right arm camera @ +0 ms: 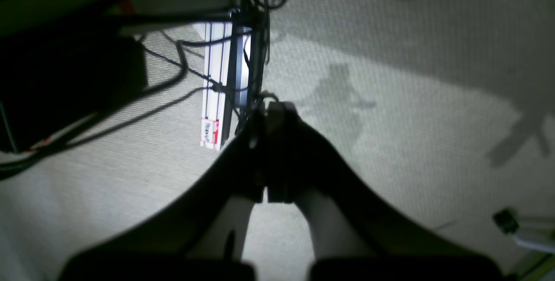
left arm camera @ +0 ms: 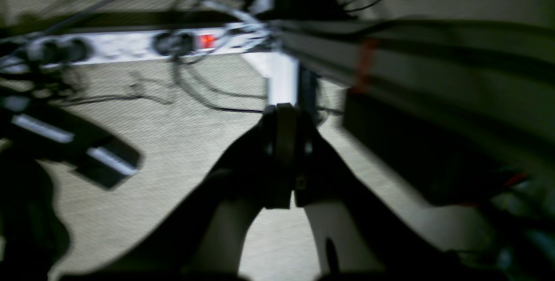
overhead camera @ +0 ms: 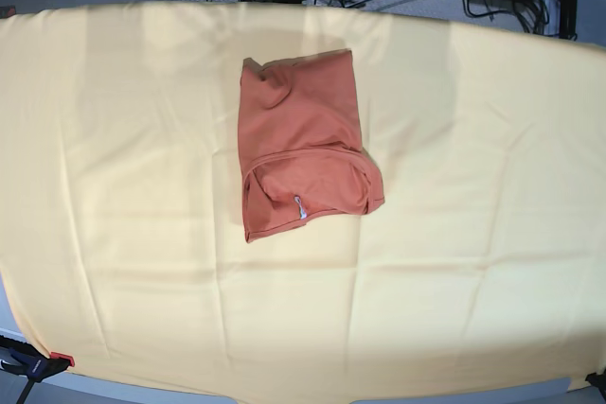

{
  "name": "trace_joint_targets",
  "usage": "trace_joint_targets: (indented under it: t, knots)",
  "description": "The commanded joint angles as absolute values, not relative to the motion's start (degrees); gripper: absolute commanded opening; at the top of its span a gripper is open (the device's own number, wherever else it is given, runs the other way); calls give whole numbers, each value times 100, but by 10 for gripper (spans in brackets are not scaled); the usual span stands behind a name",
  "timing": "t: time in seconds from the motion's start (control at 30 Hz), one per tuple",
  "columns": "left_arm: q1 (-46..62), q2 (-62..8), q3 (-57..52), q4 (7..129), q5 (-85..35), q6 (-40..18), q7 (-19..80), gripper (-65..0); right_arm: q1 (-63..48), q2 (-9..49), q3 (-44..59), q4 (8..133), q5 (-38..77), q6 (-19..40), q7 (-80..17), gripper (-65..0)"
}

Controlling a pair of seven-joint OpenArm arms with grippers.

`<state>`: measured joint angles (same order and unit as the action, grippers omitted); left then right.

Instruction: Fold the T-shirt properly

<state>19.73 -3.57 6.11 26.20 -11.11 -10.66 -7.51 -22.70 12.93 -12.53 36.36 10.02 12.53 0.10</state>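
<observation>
The T-shirt [overhead camera: 305, 144] lies folded into a compact bundle mid-bench on the yellow cloth [overhead camera: 114, 186] (one lower corner bulges). Both arms hang off the bench over the floor, left gripper [left arm camera: 284, 114] and right gripper [right arm camera: 271, 114] with jaws closed on nothing. Flattening that corner would tidy it.

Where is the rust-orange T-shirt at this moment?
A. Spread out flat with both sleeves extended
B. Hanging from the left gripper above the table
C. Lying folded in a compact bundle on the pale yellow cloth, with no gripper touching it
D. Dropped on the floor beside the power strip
C: in the base view the T-shirt lies folded on the yellow cloth, with neither arm in sight near it.
</observation>
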Motion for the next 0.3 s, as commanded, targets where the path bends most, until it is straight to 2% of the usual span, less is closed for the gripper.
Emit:
trace_joint_targets:
  t: [0.0,0.1,0.27]
  knots:
    - [2045,-316,604,2624,-1103,-864,-770,-650,-2296,1319,-1378,3662,1024,1188,119,-650]
    - [2069,-134,604,2624,-1103,-803,-764,-650,-2283,1321,-1806,3662,1022,1129,266,-650]
    - [2078,40,604,2648,-1100,-1024,-755,-650,-2283,1299,-2198,3667,1022,1135,266,-650]
